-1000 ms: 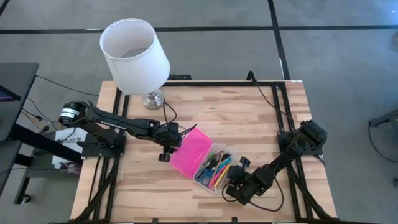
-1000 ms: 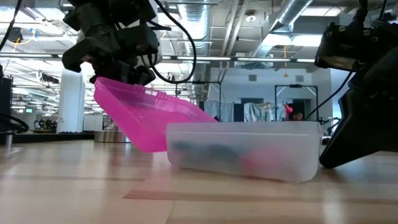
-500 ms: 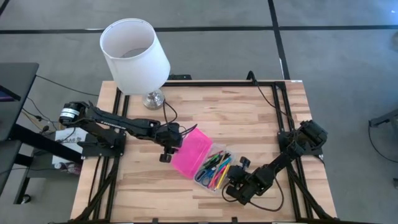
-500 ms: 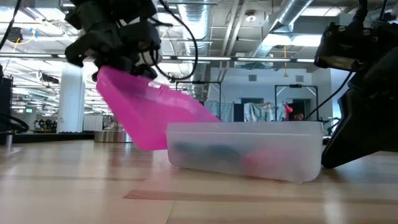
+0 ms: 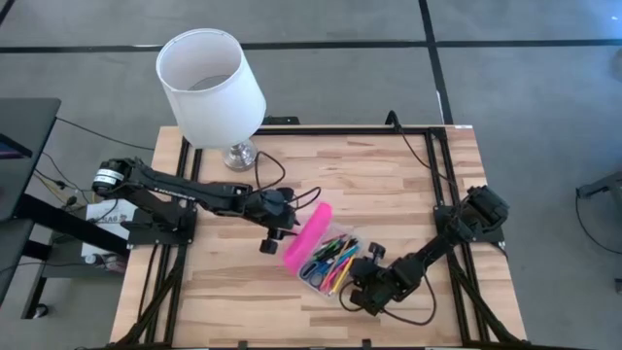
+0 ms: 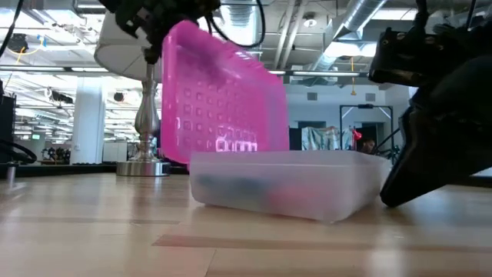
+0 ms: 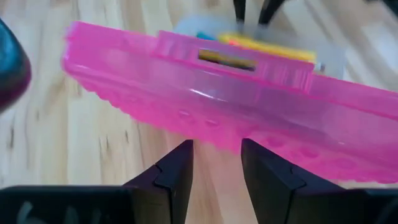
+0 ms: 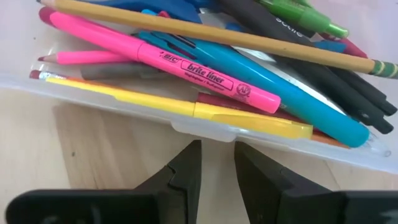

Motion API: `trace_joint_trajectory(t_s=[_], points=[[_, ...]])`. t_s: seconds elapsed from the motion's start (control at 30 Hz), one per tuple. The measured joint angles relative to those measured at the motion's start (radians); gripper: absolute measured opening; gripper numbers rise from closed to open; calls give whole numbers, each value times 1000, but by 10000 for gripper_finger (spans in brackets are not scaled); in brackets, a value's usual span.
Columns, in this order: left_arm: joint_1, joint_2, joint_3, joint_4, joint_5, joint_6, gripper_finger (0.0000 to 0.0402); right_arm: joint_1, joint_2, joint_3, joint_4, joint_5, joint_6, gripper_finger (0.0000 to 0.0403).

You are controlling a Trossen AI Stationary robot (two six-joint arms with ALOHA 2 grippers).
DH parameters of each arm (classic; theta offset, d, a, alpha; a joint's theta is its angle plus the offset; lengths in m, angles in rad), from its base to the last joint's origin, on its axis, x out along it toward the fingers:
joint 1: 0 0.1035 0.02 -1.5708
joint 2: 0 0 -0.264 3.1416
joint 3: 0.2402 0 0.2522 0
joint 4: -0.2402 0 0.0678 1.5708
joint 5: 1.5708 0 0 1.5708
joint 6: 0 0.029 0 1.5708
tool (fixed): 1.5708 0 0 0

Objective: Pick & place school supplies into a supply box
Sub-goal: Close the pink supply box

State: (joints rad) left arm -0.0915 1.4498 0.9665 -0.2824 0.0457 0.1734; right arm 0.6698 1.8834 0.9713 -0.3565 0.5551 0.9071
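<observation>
On the worktop [image 5: 389,185], the box [image 5: 335,275] sits lower centre of the high view, its pink lid [image 5: 307,236] standing nearly upright. Your left hand [image 5: 279,222] pushes the lid, fingers slightly parted, gripping nothing. Swing it over slowly. Your right hand [image 5: 365,282], narrowly parted, braces the base; pens [image 8: 205,68] lie inside.

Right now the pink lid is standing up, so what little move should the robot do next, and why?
Probably the left end effector should keep tipping the pink lid over onto the clear base. The lid stands almost upright along the base's edge, the pens already lie inside, and the right end effector sits at the base's other side, seemingly steadying it.
</observation>
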Motion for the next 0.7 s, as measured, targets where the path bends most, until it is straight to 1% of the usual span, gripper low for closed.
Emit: trace_joint_trajectory(t_s=[0.13, 0.4, 0.47, 0.6, 0.7], points=[[-14, 6, 0, 71, 2, 0, 128, -12, 1, 2, 7, 6, -2, 93], [-27, 7, 0, 144, 2, -10, 128, -13, 1, 3, 29, 20, -2, 93], [-27, 7, 0, 149, 1, -14, 128, -18, 1, 3, 36, 20, -3, 93], [-27, 22, 0, 151, 4, -26, 128, -34, 1, 4, 70, 20, -56, 93], [-28, 46, 0, 144, 43, -43, 128, -55, 1, 4, 95, 18, -92, 93]])
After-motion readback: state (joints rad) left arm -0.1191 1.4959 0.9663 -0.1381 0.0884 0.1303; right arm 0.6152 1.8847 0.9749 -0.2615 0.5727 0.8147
